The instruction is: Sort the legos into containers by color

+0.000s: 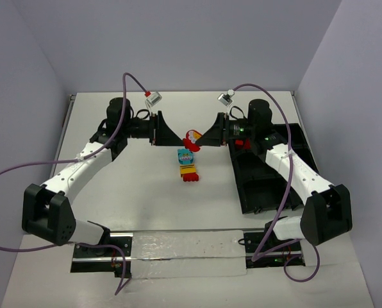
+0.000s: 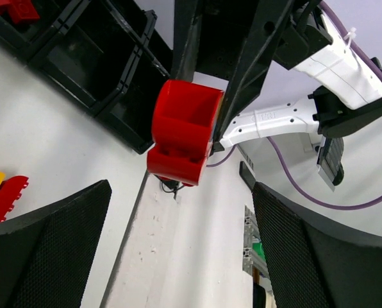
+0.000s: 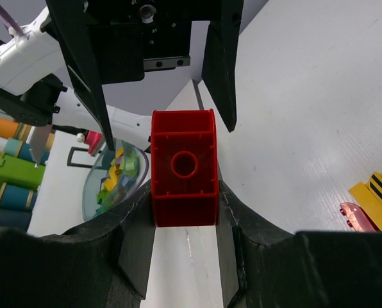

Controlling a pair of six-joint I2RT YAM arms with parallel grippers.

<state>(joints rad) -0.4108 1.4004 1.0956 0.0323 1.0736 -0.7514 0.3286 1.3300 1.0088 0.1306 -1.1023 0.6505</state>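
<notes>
My right gripper (image 1: 201,139) is shut on a red lego (image 1: 192,136) with a white mark and holds it above the table at the back middle. In the right wrist view the red lego (image 3: 184,168) sits clamped between the two fingers, hollow underside toward the camera. My left gripper (image 1: 177,138) is open and empty, facing the red lego (image 2: 181,138) from the left without touching it. A cyan lego (image 1: 185,155), a yellow lego (image 1: 188,169) and another red lego (image 1: 190,177) lie on the table just below. The black tray of containers (image 1: 268,173) stands at the right, with red legos (image 1: 242,142) in its far bin.
The right arm reaches over the tray's far end. A metal rail (image 1: 178,247) runs along the near table edge between the arm bases. A glass bowl of coloured pieces (image 3: 114,176) shows off the table in the right wrist view.
</notes>
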